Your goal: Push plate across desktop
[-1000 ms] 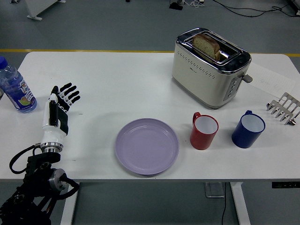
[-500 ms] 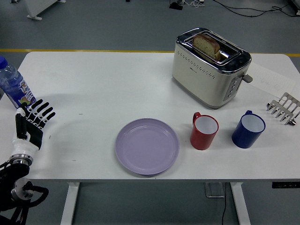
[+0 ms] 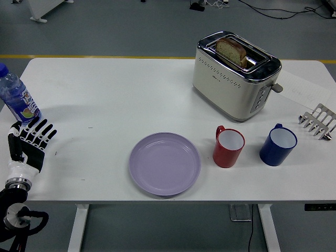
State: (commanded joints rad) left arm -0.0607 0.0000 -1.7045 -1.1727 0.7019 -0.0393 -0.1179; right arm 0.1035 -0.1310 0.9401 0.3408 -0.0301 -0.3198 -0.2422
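Glossy brushed-metal toaster gleams upper right; lavender plate looks smooth and matt; red mug and blue mug shine like glazed ceramic; clear plastic bottle far left.

On the white table we see a toaster holding a bread slice, a red mug beside a blue mug, a metal rack at right, and a water bottle at left.
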